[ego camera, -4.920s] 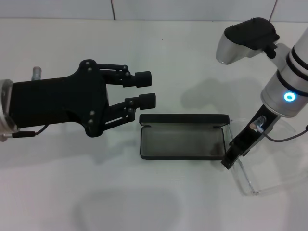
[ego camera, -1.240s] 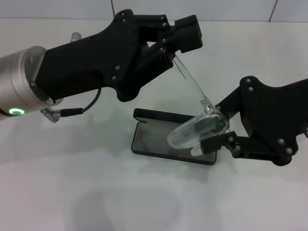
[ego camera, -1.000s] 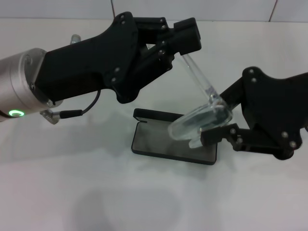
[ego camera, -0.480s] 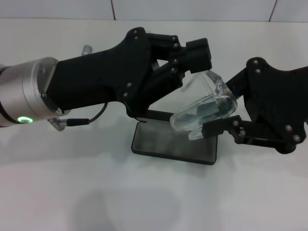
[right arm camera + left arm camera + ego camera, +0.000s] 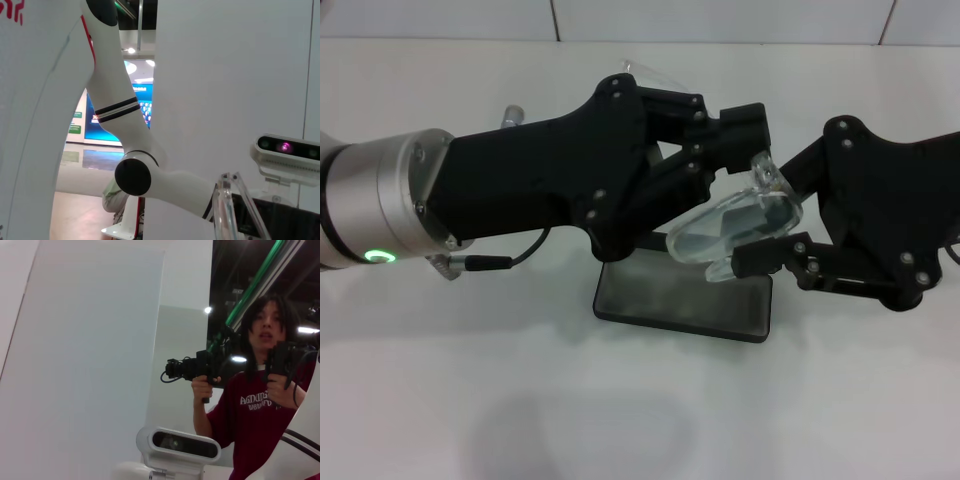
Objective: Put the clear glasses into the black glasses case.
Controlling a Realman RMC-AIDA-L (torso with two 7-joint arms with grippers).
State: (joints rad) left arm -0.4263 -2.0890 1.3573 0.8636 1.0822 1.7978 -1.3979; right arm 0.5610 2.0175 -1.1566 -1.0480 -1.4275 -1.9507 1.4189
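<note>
The clear glasses [image 5: 735, 225] are held in the air above the far right part of the black glasses case [image 5: 685, 302], tilted, with the wraparound lens toward the near side and one clear arm rising behind the left gripper, its tip visible at the far edge. The right gripper [image 5: 765, 232] has its fingers [image 5: 760, 258] clenched on the lens end of the glasses, one finger over the top rim and one under the lower edge. The left gripper [image 5: 730, 140] reaches in from the left, its fingers closing around the glasses' arm at the hinge side; whether they actually press on it cannot be told. The two grippers almost touch over the case, so little free room remains between them, and the left gripper's body covers the case's far rim and lid. One case lies open on the white worktop [image 5: 620, 420], its grey lining showing, with bare worktop along its near and left edges. Count: one pair of glasses, one case, two grippers. In the right wrist view a clear edge of the glasses [image 5: 225, 210] shows; the left wrist view shows a person [image 5: 260, 390] holding a hand controller in each hand.
</note>
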